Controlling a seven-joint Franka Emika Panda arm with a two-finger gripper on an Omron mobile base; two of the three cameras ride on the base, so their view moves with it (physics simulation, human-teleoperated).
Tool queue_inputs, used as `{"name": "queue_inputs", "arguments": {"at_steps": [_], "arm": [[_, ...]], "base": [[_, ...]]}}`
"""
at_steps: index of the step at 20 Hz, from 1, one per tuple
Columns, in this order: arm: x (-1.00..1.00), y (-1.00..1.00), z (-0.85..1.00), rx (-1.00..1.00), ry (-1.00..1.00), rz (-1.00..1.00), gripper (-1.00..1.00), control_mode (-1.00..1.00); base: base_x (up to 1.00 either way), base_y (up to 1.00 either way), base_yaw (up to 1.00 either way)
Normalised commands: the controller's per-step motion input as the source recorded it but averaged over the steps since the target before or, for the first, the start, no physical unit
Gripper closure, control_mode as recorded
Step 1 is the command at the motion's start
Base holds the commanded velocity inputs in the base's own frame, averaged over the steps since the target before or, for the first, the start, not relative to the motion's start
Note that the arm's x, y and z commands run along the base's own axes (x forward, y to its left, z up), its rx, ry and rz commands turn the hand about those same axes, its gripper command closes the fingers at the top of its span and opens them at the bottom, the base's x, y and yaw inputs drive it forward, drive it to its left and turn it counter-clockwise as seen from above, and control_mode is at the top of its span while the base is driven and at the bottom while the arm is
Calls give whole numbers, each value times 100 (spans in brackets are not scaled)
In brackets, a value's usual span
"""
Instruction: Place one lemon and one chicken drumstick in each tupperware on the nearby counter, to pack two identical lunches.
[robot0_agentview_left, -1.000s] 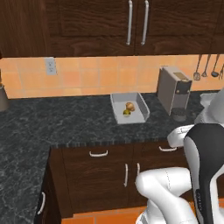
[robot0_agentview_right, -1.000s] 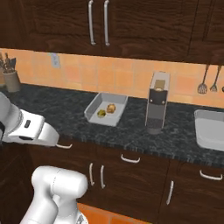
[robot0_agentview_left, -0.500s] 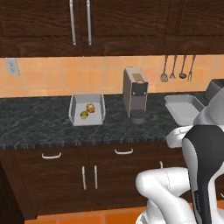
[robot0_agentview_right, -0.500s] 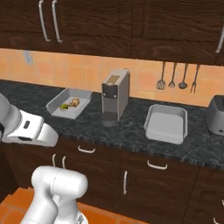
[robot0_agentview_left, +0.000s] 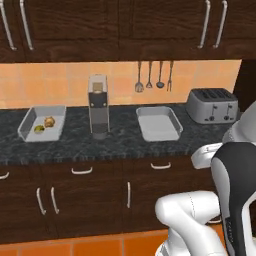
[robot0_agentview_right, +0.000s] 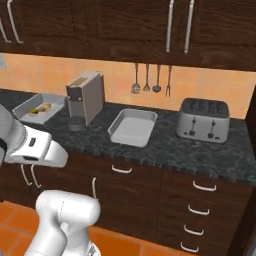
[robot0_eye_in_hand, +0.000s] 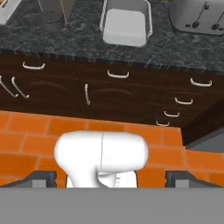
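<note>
The two-finger gripper (robot0_eye_in_hand: 112, 177) hangs in front of the cabinets, above the orange tiled floor (robot0_eye_in_hand: 26, 131), its dark finger tips (robot0_eye_in_hand: 41, 178) standing wide apart with nothing between them. It points toward the dark brown wooden drawers with curved silver handles (robot0_eye_in_hand: 118, 74) (fronts seen from above, at a slant).

Beyond the drawer fronts runs the long dark speckled stone counter (robot0_agentview_left: 125, 142). Straight ahead of the gripper, well apart from it and lower, lies a shallow rectangular light-grey tupperware tray (robot0_agentview_left: 159, 123) with a raised rim; its floor is bare.

Left of that tray stands a tall grey coffee machine (robot0_agentview_left: 98, 105). Further left lies the second light-grey tupperware tray (robot0_agentview_left: 30, 127), holding a yellow lemon (robot0_agentview_left: 39, 129) and a brownish chicken drumstick (robot0_agentview_left: 49, 121), close together. This tray is far off to the gripper's left.

At the right end stands a silver four-slot toaster (robot0_agentview_left: 212, 105). Behind, kitchen utensils (robot0_agentview_left: 150, 76) hang on the orange tiled wall (robot0_agentview_left: 55, 82).
</note>
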Motion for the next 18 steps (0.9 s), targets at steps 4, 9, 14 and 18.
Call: {"name": "queue_inputs", "arguments": {"at_steps": [4,9,14,18], "arm": [[0,0,0,0,0,0,-100,100],[0,0,0,0,0,0,-100,100],[0,0,0,0,0,0,-100,100],[0,0,0,0,0,0,-100,100]], "base": [[-28,-58,-30],[-31,-52,-31],[-17,-57,-10],[-15,-83,-1]]}}
